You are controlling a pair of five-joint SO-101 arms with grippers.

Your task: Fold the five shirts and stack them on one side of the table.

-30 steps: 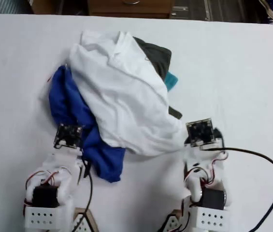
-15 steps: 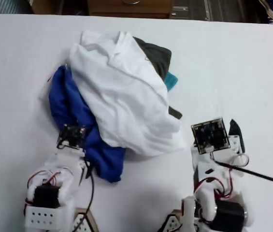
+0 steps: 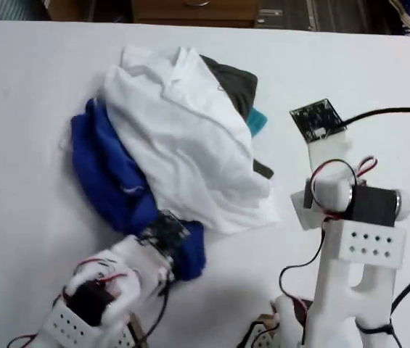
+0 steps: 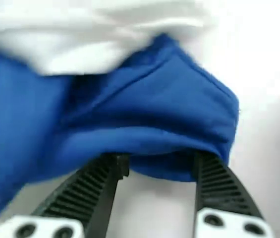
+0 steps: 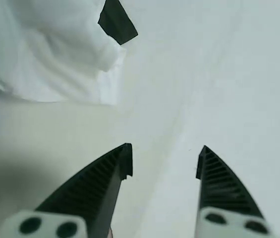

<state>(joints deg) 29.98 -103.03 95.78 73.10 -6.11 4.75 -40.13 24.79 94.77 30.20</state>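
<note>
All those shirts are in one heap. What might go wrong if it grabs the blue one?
The blue shirt lies partly under the white shirt, so pulling it with the left gripper, whose open jaws straddle its edge, could drag the white one along. The right gripper hangs open over bare table, pinning nothing down.

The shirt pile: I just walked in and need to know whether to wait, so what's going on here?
Two robot arms face a heap of crumpled shirts on the table. The left hand is open at the near edge of the blue shirt, which lies partly under the white shirt. The right hand is open above bare table beside the heap. Nothing is folded yet.
</note>
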